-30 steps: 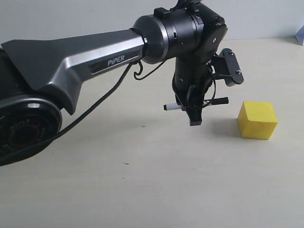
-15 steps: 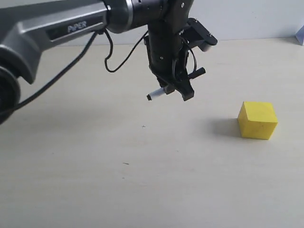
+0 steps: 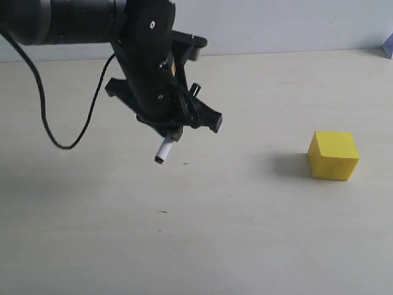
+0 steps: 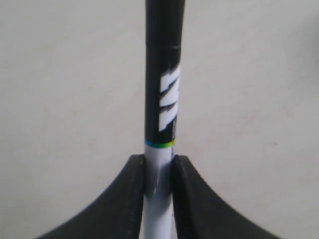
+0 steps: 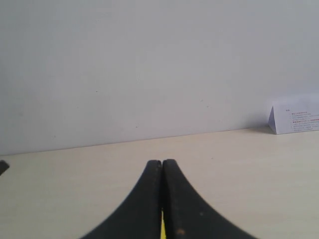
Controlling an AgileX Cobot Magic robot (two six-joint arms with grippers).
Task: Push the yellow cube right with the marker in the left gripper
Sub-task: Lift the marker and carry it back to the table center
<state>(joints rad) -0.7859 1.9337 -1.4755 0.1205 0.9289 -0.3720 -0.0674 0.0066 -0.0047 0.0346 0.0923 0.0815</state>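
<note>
The yellow cube [image 3: 333, 155] rests on the pale tabletop at the right. Well to its left, my left gripper [image 3: 178, 130] hangs above the table, shut on the marker [image 3: 163, 150]. The marker's white end points down and to the left, clear of the surface. In the left wrist view the marker [image 4: 162, 99] stands between the black fingers [image 4: 130, 191], which clamp its white barrel; the left gripper [image 4: 159, 160] holds it just below the black cap half. The right gripper [image 5: 162, 162] has its fingers pressed together, with a thin yellow sliver showing low in the gap.
A black cable [image 3: 61, 140] loops down from the left arm over the table. A white folded card [image 5: 295, 119] stands by the wall at the far right edge [image 3: 389, 44]. A light wall [image 3: 276, 24] runs behind the table.
The left arm has swung left, away from the cube. The marker has turned from nearly level to steeply tilted, white end down. The cube has not moved.
</note>
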